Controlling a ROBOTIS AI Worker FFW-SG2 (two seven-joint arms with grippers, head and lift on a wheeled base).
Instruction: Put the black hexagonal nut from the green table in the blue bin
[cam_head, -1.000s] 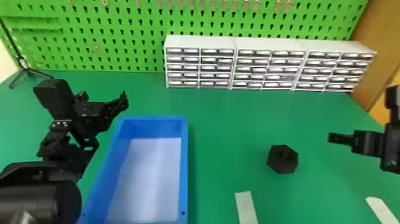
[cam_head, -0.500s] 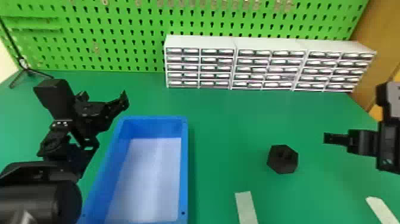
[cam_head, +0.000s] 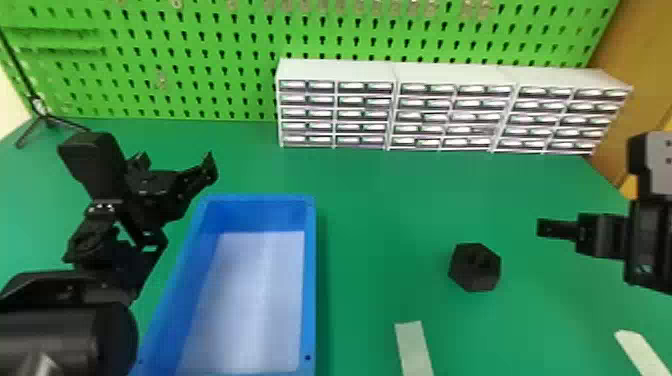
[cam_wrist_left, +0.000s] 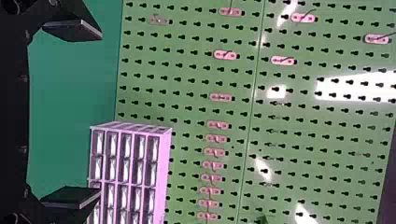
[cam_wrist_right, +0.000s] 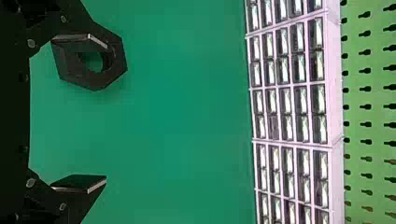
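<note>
Pickup and drop both remain, I'd say: the black hexagonal nut (cam_head: 475, 275) lies on the green table (cam_head: 385, 215), three o'clock from the blue rectangular bin (cam_head: 310, 280), with the black right gripper (cam_wrist_right: 99, 112) spread empty at the nut's two, the black left gripper (cam_wrist_left: 95, 113) likewise at the bin's eleven.

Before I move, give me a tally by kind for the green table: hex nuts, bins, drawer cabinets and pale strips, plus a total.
Black hexagonal nut: 1
Blue bin: 1
White drawer cabinets, side by side: 3
Pale strips: 2
Total: 7
</note>
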